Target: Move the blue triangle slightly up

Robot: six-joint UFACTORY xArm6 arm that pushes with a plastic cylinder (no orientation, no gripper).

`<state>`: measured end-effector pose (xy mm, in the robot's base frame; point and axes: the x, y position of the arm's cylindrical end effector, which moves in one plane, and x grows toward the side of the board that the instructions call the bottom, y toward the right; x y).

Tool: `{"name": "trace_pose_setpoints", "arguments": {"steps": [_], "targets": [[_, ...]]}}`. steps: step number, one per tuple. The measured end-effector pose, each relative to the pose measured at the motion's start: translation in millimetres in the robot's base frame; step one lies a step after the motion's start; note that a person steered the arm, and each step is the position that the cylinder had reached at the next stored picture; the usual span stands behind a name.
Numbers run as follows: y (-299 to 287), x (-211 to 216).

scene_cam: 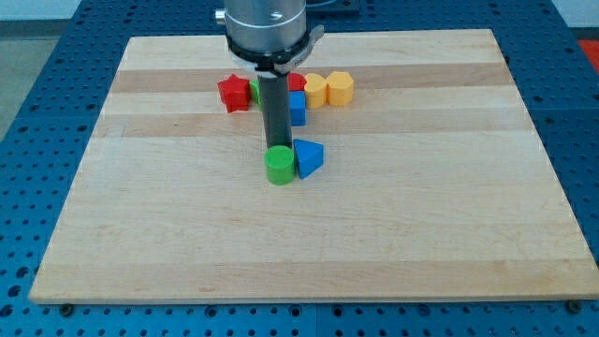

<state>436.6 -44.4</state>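
The blue triangle [310, 157] lies near the middle of the wooden board [309, 243], touching a green cylinder [279, 166] on its left. My rod comes down from the view's top, and my tip [278, 146] ends just behind the green cylinder's top edge, up and to the left of the blue triangle. Whether the tip touches the cylinder I cannot tell.
A row of blocks sits above, toward the view's top: a red star-like block [234, 94], a green block [254, 91] partly hidden by the rod, a red block [297, 82], a blue block [298, 109], and two yellow blocks [316, 90] [340, 88].
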Motion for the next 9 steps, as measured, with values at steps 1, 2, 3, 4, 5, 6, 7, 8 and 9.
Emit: {"name": "trace_pose_setpoints", "arguments": {"steps": [1, 2, 3, 4, 5, 6, 7, 8, 9], "targets": [[0.0, 28.8], [5.0, 53.1], [24.4, 57.6], [41.7, 56.9], [41.9, 52.6], [41.9, 45.2], [41.9, 39.6], [39.7, 38.1], [33.2, 38.1]]}}
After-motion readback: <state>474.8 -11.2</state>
